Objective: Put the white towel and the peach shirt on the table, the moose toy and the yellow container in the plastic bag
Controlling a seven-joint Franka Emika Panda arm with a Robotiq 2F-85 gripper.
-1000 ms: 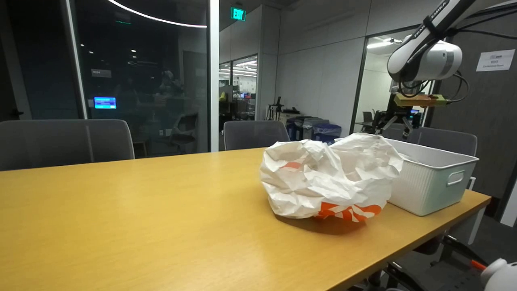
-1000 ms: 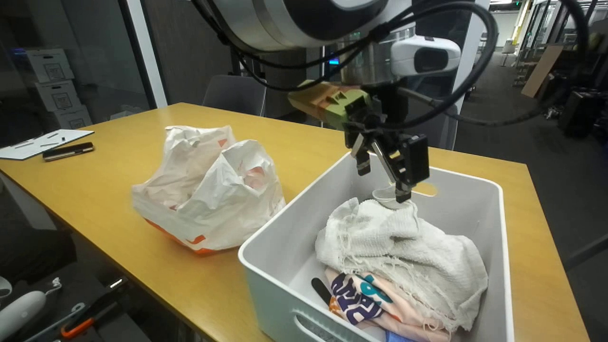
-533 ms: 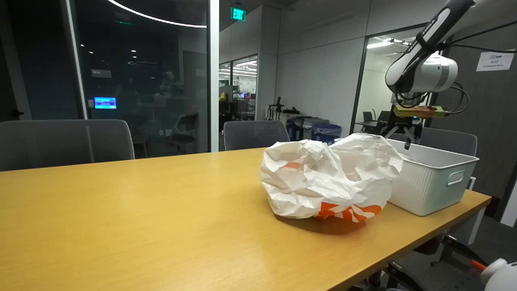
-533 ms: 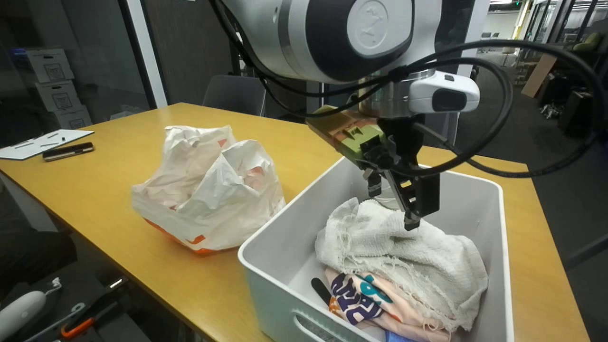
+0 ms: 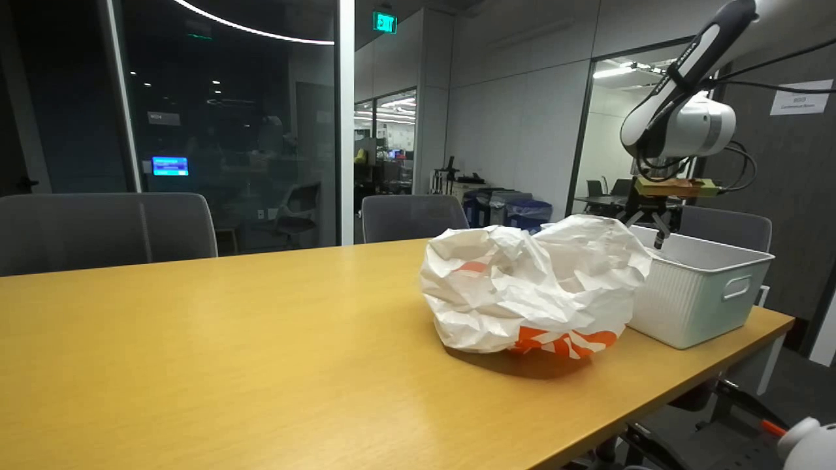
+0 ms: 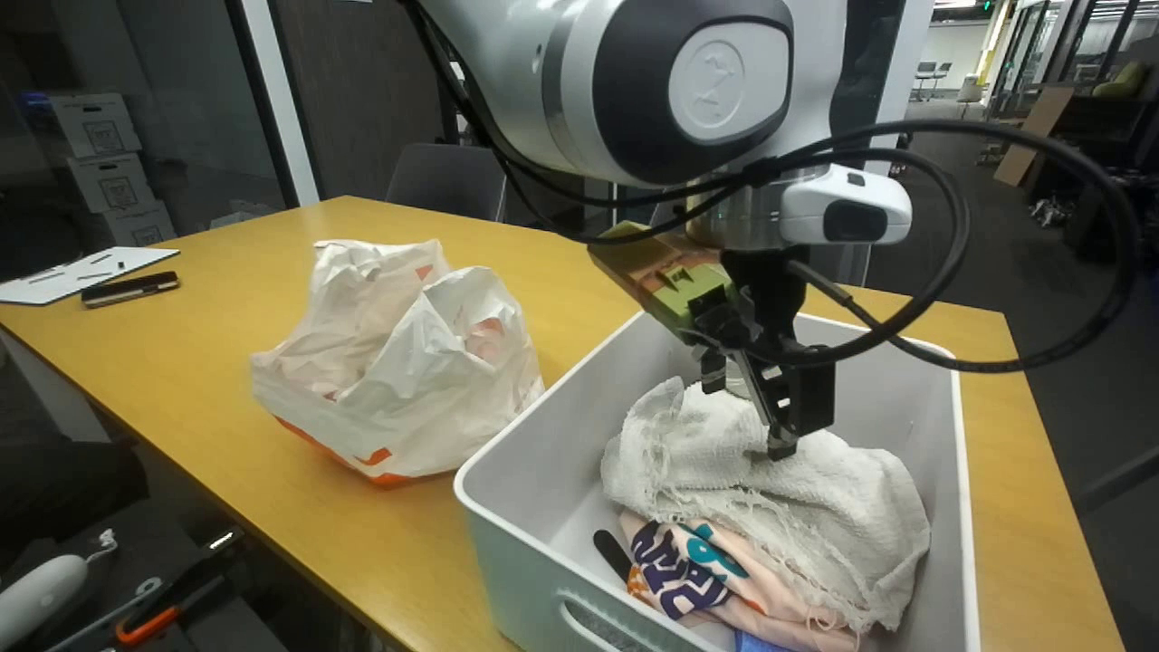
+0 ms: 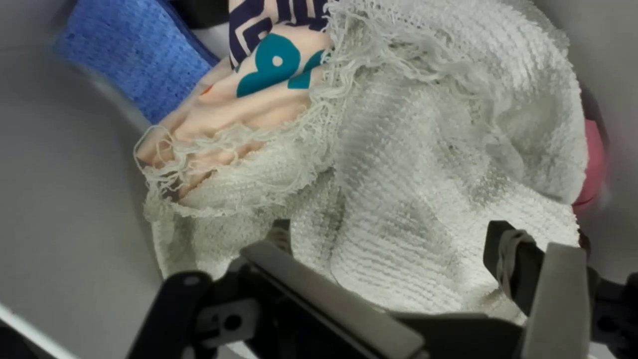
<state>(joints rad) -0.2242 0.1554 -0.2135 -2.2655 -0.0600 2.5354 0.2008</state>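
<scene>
Hanging at the mouth of the pale grey-green rectangular plastic bin (image 6: 521, 580), the black two-fingered gripper (image 7: 391, 237) has its fingers spread well apart, nothing held between them. Straight below, inside the bin, lies the crumpled white fringed towel (image 6: 815, 493), filling the gap between the fingertips in the wrist view; I'd guess a short drop and a pinch come next. Its heap runs longest slantwise across the bin. Whether a fingertip touches it, I can't tell.

Partly beneath the fringe, towards one end of the bin, sits the thin peach shirt (image 6: 738, 580) with navy and teal lettering; it could drag along. The wrist view gives what both exterior views lack: a smooth pink lump (image 7: 592, 164) between towel and bin wall. It also shows broadly a blue textured slab (image 7: 134, 55) by the shirt.

In an exterior view the slouched white plastic bag (image 5: 535, 287) with orange print, just beside the bin, helps its wall hide nearly everything inside. I can make out neither the moose toy nor the yellow container. Under bin and bag runs the yellow-brown wooden table (image 5: 261, 352); on it, farthest from the bin, past the bag, lie a slim black case (image 6: 131, 290) and a flat white board (image 6: 72, 272).
</scene>
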